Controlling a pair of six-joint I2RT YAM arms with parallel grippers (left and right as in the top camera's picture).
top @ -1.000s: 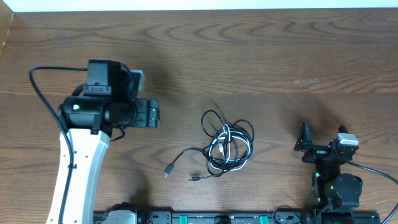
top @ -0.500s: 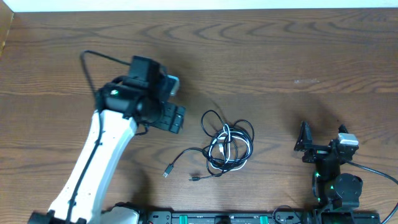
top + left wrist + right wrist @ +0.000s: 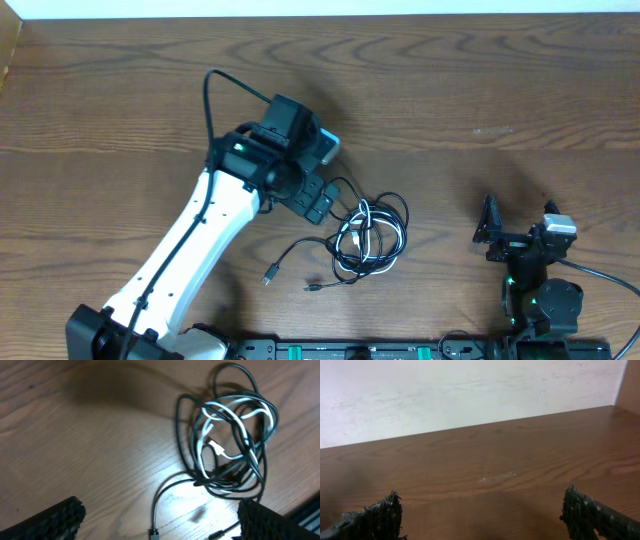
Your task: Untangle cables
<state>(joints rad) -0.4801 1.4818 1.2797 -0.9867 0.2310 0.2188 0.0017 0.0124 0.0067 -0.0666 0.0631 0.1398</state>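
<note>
Two arms work this surface [image 3: 120, 80]. The left tool [image 3: 318, 197] hangs just beside the upper left edge of the cables [image 3: 368, 235], jaws spread wide and gripping nothing. The cables lie in one tangle at mid-surface: one white cord [image 3: 218, 448] wound inside several black loops that cross over it; I cannot tell how many black cords there are. Two black plug ends [image 3: 268, 276] trail out to the lower left. Well apart on the right, the right tool [image 3: 489, 232] is also wide open and holds nothing.
</note>
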